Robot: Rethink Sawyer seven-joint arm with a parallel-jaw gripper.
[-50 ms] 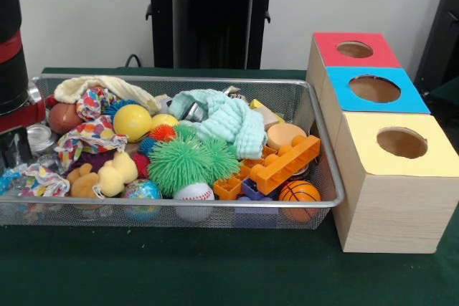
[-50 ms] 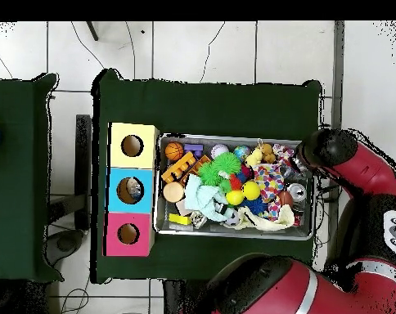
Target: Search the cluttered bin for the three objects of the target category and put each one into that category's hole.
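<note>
Overhead, the blue hole (image 2: 131, 190) holds something the front view hides. The bin (image 1: 326, 170) is heaped full; the arm (image 1: 13, 55) stands at its end; its gripper's state I cannot tell.

1. We see the arm (image 2: 361, 176) from above as thick, rounded red segments joined by black, drum-shaped joints.
2. We see a grey band running across the broad red link (image 2: 271, 294) at the overhead picture's lower edge.
3. We see a white, round-edged patch (image 2: 395, 231) on the arm's right-hand segment.
4. We see, in the front view, a black cylindrical section (image 1: 11, 48) ringed by a red stripe, with a red part beneath it.
</note>
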